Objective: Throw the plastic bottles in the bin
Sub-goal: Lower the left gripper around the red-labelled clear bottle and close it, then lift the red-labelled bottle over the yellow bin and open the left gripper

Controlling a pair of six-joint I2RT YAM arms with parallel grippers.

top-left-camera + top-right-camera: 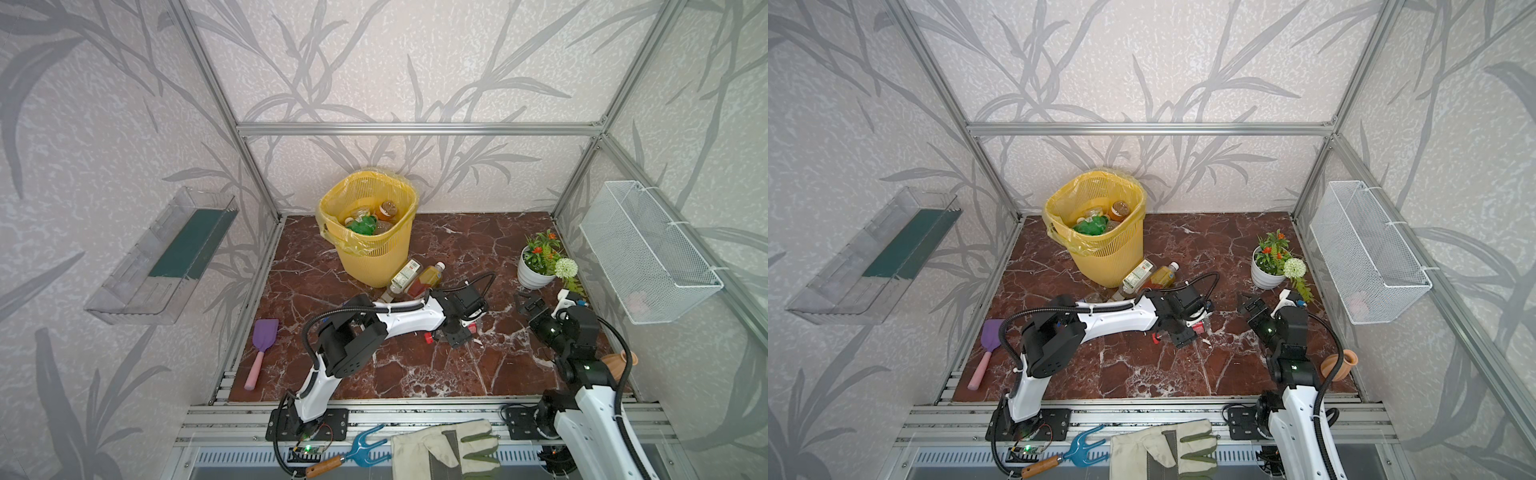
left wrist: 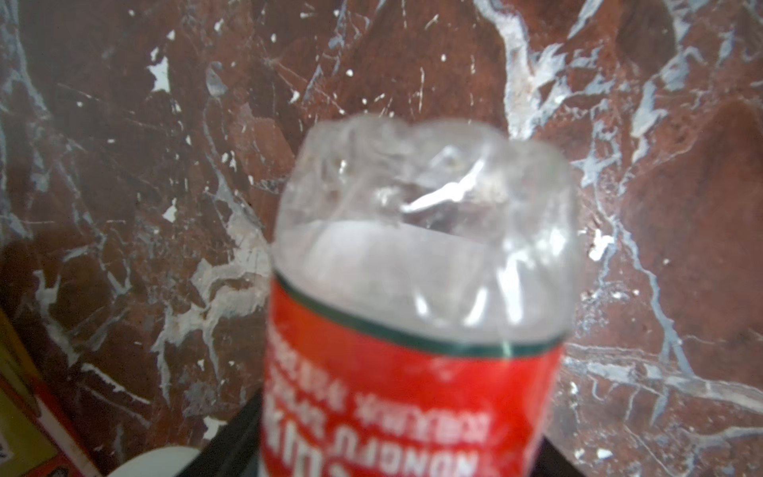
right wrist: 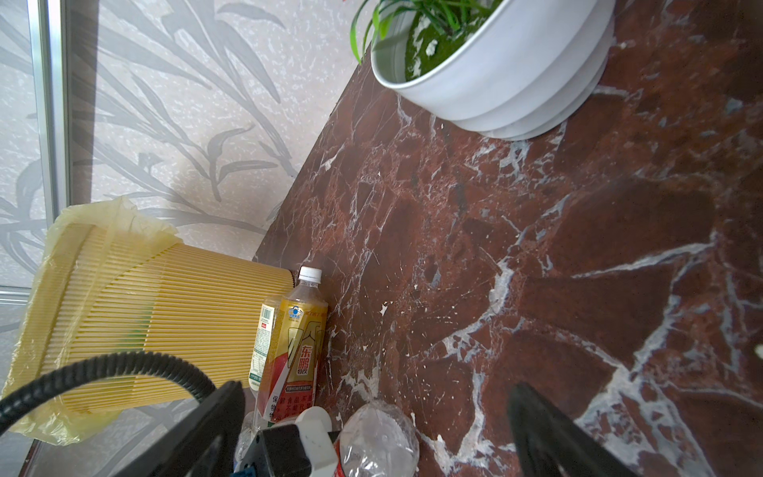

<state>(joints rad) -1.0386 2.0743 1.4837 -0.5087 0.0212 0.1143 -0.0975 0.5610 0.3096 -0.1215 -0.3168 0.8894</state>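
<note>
On marble floor [image 1: 395, 374] near bin [image 1: 374, 266]: left gripper [image 1: 455, 334] straddles lying red-label bottle [image 2: 413, 371] across body, likely for lift; clamped or not, cannot tell. Right gripper [image 1: 527, 302] parked aside, fingers spread, empty.

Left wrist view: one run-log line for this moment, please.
left gripper: shut on red-label bottle | right gripper: open, empty | bin: holds bottles

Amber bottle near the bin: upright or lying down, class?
Lying down: the amber bottle rests lengthwise on the table, cap pointing sideways.
</note>
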